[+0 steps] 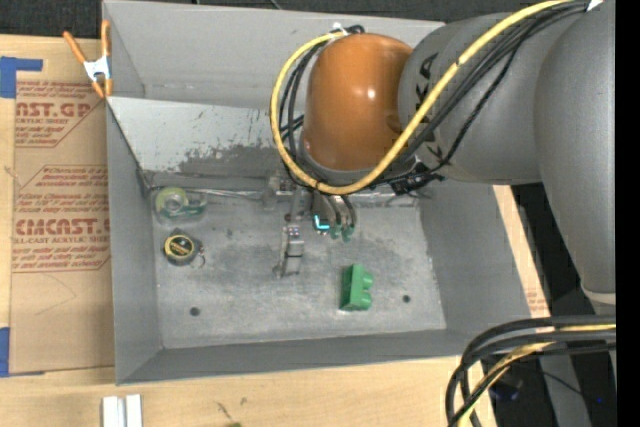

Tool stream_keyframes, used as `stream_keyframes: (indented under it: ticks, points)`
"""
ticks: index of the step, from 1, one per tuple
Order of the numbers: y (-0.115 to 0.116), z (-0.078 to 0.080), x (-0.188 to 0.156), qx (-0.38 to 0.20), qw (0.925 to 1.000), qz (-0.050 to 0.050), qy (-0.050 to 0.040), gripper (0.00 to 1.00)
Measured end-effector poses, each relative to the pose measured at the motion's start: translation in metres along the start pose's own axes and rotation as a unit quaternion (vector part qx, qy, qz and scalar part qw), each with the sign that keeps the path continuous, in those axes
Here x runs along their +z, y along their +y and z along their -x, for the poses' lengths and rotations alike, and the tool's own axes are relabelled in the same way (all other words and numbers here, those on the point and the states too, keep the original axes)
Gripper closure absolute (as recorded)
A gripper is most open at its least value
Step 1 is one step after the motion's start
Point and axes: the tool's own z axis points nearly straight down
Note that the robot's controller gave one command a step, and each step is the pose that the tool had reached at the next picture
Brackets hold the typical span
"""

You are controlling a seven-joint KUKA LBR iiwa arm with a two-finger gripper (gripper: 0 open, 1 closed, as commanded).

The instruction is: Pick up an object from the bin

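Observation:
My gripper hangs low over the middle of the bin floor, mostly hidden under the arm's orange cover. A small grey metal piece reaching down at its lower left is part of it. A green plastic block sits on the floor a little below and to the right of the gripper. I cannot make out whether anything is held.
At the bin's left lie a clear tape roll and, below it, a small round yellow-and-black disc. The arm and its cables cover the bin's upper right. Bare floor runs along the front wall.

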Motion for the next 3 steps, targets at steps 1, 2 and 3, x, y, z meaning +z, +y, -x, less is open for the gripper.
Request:
stream_keyframes:
  ticks: [1,2,3]
  points:
    - [0.042,0.005,0.061,-0.047,0.9989,0.000,-0.0011,0.00]
    - [0.083,0.018,0.080,0.087,0.9962,0.001,-0.0034,0.00]
    - [0.093,0.005,0.102,0.218,0.9758,0.000,-0.0019,0.00]
